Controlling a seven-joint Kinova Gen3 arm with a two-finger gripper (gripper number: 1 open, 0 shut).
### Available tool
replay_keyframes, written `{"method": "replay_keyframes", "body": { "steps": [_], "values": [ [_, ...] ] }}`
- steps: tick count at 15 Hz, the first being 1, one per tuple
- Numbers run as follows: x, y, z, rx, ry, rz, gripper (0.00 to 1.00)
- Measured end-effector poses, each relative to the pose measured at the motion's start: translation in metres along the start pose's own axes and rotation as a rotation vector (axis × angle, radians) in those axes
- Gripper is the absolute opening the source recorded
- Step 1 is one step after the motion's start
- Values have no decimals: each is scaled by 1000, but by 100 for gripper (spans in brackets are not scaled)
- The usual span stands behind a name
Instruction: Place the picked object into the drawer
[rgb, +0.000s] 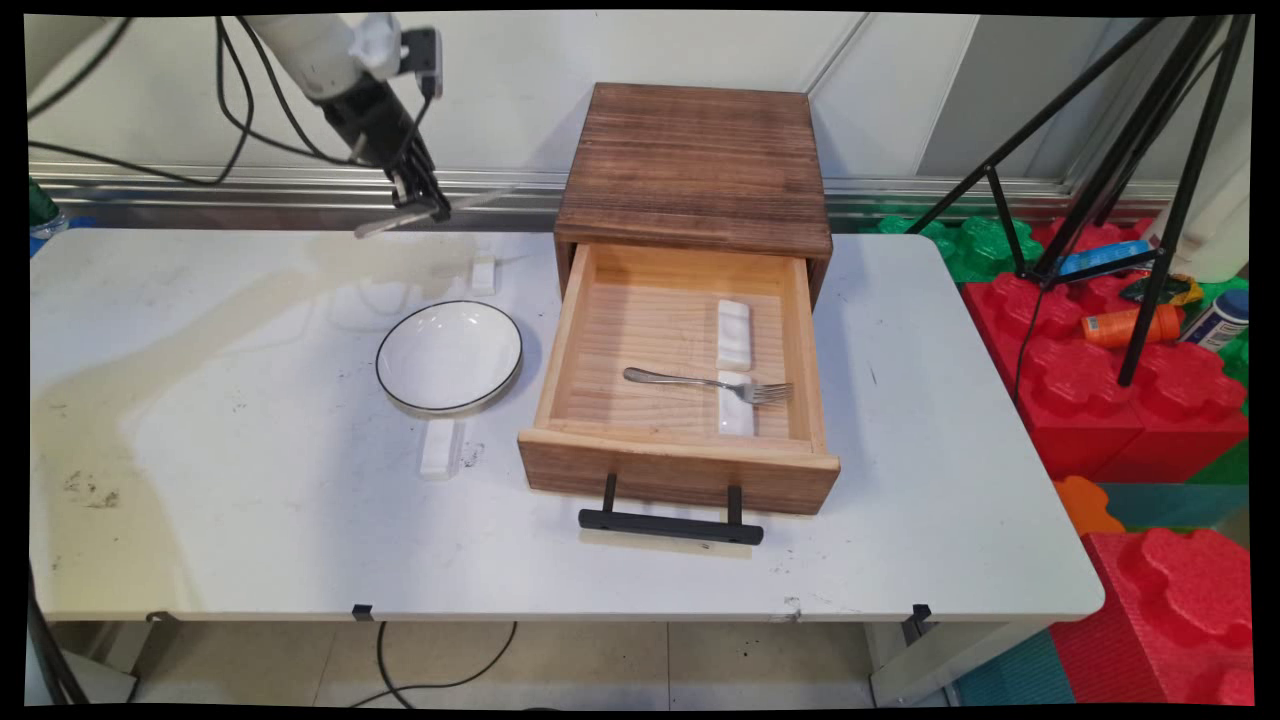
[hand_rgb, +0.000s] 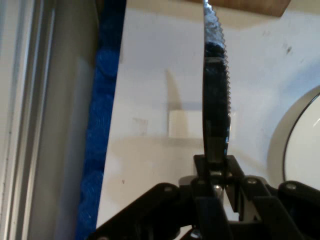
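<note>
My gripper (rgb: 424, 204) hangs high over the table's far left part, shut on a table knife (rgb: 440, 207) that lies roughly level across its fingers. In the hand view the knife (hand_rgb: 216, 90) rises straight up from the gripper (hand_rgb: 216, 169), its serrated edge to the right. Below it on the table lie a small white cutlery rest (rgb: 483, 273) (hand_rgb: 182, 124) and, nearer, a white plate with a black rim (rgb: 449, 356) (hand_rgb: 306, 145). To the right stands a wooden box (rgb: 695, 165) with its drawer (rgb: 680, 470) pulled open.
Inside the drawer a fork (rgb: 705, 382) lies across one white rest (rgb: 735, 408), with a second rest (rgb: 733, 333) behind it. Another white rest (rgb: 441, 448) lies in front of the plate. A black tripod (rgb: 1150, 200) and red foam blocks (rgb: 1120, 400) stand beyond the table's right edge.
</note>
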Motion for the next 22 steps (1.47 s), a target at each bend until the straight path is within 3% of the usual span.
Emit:
{"method": "replay_keyframes", "body": {
  "steps": [5,11,15,22],
  "values": [
    [31,21,-56,24,62,27,0],
    [85,61,-96,-16,152,98,0],
    [125,92,-99,-56,205,136,0],
    [165,124,-83,-98,252,163,0]
  ]
}}
